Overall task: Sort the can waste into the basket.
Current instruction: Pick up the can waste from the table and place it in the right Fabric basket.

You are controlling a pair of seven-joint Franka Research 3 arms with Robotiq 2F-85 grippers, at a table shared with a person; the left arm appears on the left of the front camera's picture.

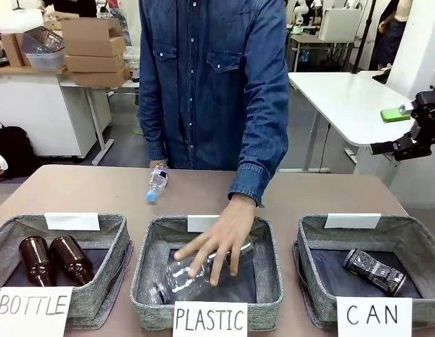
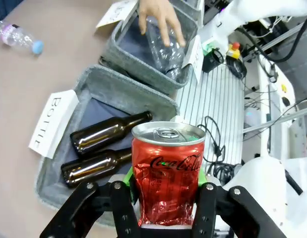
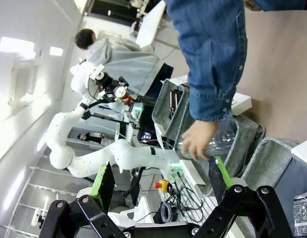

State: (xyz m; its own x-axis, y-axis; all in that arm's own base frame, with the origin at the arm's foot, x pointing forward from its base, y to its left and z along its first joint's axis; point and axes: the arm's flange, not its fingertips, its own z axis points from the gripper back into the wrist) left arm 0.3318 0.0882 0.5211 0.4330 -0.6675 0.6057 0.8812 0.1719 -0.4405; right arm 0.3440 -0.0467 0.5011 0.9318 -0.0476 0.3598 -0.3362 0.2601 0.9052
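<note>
Carrying is the step we judge to be in hand. The left gripper (image 2: 163, 201) is pinched on the red can (image 2: 168, 168), with a black finger on each side of its crumpled body and the silver top showing above them. In the left wrist view the can hangs in the air on the left side of the scene, and the BOTTLE basket (image 2: 143, 96) with its two brown bottles (image 2: 108, 131) lies below and beyond it.

The dark can (image 1: 374, 271) already lies on the dark floor of the CAN basket (image 1: 312, 232) at the near right of the table (image 1: 76, 189). So we take one can as sorted and the red one as the piece left.

The right gripper (image 3: 161, 166) has its green-padded fingers spread wide with nothing between them. It sits high at the far right, well clear of the baskets.

Next, we think, the red can has to travel from left to right across the whole row and stop over the CAN basket before the fingers part. The middle of that path is busy: the person's hand (image 1: 221, 242) is pressing a clear plastic bottle (image 1: 192, 274) down into the PLASTIC basket (image 1: 273, 281). We would pass high over that hand or wait for it to leave. We would release only when the can is squarely inside the right-hand rim and away from the white card at the front. A small bottle (image 1: 157, 182) lies on the far side of the table and is no part of this step.
</note>
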